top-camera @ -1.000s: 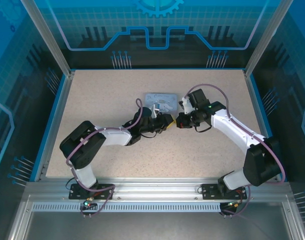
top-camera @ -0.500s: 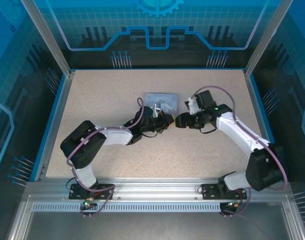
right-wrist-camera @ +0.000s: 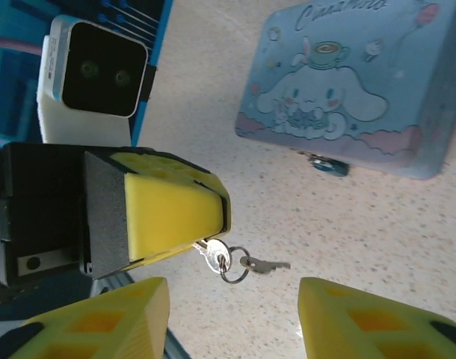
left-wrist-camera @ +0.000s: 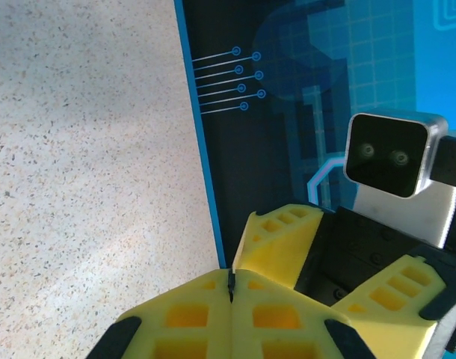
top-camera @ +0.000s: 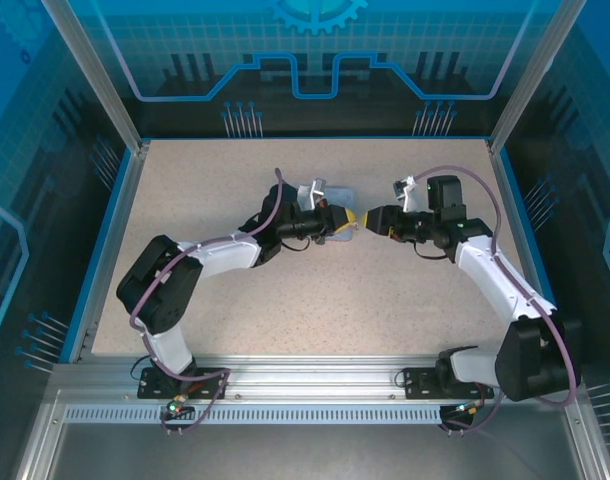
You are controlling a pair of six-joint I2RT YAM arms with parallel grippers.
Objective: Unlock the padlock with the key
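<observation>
Key (right-wrist-camera: 211,253) sits clamped between the left fingers (right-wrist-camera: 168,209), and the right fingers (right-wrist-camera: 362,318) stand apart just beside it.

Left arm (top-camera: 223,258) and right arm (top-camera: 490,280): white link shells are joined by black joint housings, and black base brackets are bolted at the bottom of the overhead frame. A purple-grey cable (top-camera: 278,195) is looped along each arm. Left gripper (top-camera: 347,222) and right gripper (top-camera: 371,221) are fitted with yellow, pocket-moulded fingers on black carriers. A silver-white wrist camera (left-wrist-camera: 396,161) with a black two-lens face is recorded at right in the left wrist frame.
</observation>
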